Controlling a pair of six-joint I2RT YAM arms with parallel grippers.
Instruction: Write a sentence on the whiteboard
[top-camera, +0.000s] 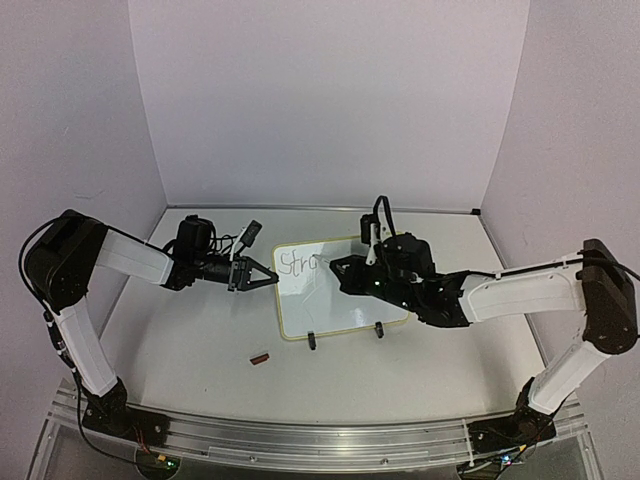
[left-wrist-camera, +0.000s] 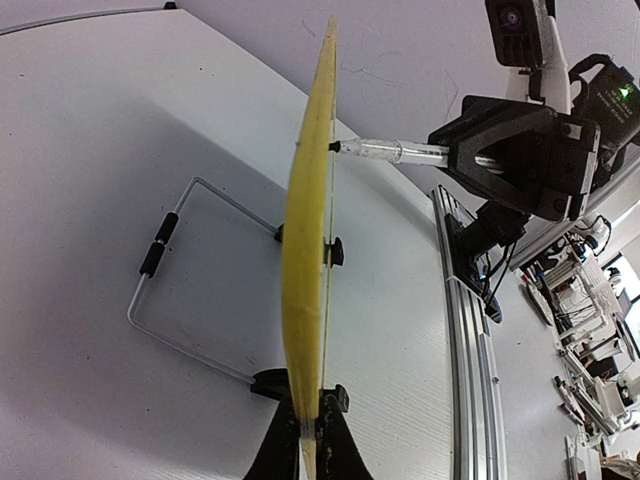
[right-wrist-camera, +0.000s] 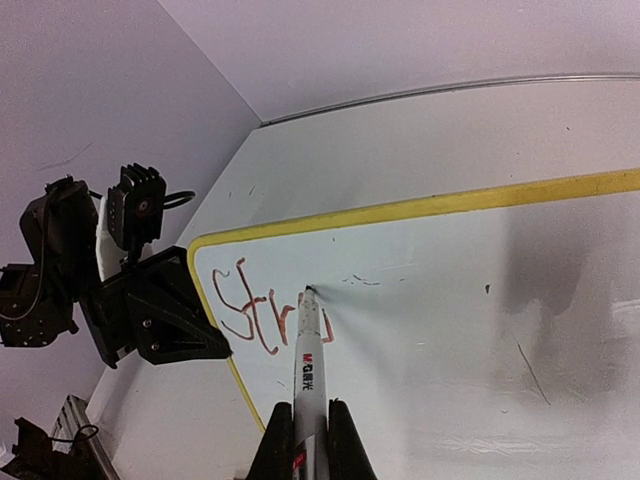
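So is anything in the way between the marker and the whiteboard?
No, nothing visible. The right fingers hold the marker, and its tip touches the whiteboard just past the letters written there.

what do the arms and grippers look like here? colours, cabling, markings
Both match: the left arm and right arm have white link shells between bulky black joint housings. The left gripper and right gripper are all black, with angular, tapering fingers. Thin black cables loop at the left shoulder and right wrist. A green light glows on the right wrist. No legible markings.
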